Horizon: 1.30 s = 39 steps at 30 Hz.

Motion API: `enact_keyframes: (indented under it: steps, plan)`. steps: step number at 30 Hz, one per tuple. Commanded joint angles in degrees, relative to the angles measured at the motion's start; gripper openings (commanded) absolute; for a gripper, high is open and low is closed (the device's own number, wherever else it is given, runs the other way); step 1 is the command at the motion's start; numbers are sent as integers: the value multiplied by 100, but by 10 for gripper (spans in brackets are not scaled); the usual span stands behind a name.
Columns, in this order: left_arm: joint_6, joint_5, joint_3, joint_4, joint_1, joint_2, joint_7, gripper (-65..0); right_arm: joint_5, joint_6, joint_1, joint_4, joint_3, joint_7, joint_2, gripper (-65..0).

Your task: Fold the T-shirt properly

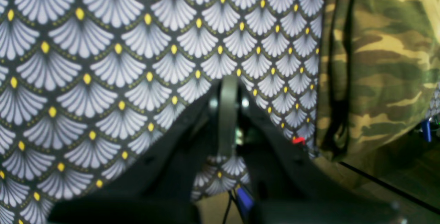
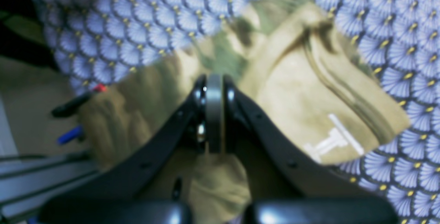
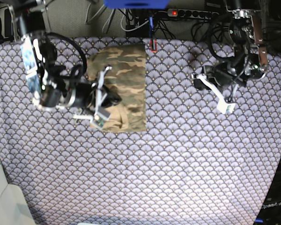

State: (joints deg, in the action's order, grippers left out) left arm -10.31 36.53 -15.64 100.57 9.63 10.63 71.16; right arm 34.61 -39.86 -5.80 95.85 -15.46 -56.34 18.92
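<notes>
Showing camouflage on the T-shirt: olive green, tan, brown and cream streaks on the far part, turning plainer tan and yellowish on the near folded part. Carrying a small white mark on that tan cloth in the right wrist view. Covering the surface, a tablecloth in purple-grey, repeating pale fan-shaped scallops with dark outlines and a yellow dot at each tip. Showing black on the right hand and left hand, each with a grey-green strip down the middle.
</notes>
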Motion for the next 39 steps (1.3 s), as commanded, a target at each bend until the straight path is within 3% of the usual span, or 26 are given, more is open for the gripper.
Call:
enact_keyframes:
  steps: [1, 8, 13, 19, 22, 26, 32, 39]
  plan:
    - [-2, 87, -23, 101, -53, 49, -43, -650, 42, -14, -198, -113, 39, 205, 73, -650]
    - [-2, 87, -23, 101, -53, 49, -43, -650, 33, -14, -725, -1766, -260, 987, 223, -650]
    - [-2, 61, -23, 101, -62, 49, -43, -650, 33, -14, -769, -2170, -603, 1365, 240, -650]
    - [-2, 87, -23, 101, -79, 49, -34, -650, 33, -14, -778, -1660, -744, 1330, 346, -650]
    - [-2, 96, -23, 110, -79, 58, -34, -650, 33, -14, -769, -983, -717, 908, 521, -650]
    - [-2, 96, -23, 321, -62, 58, -78, -650, 33, -14, -672, -183, -304, 460, 689, -650]
    - [-2, 78, -14, 866, 61, 93, -25, -650, 33, -14, 128, 968, 1023, -261, 891, -650]
    - [-2, 87, -14, 918, 466, 251, -34, -650, 33, -14, 1675, 1355, 2650, -375, 1058, -650]
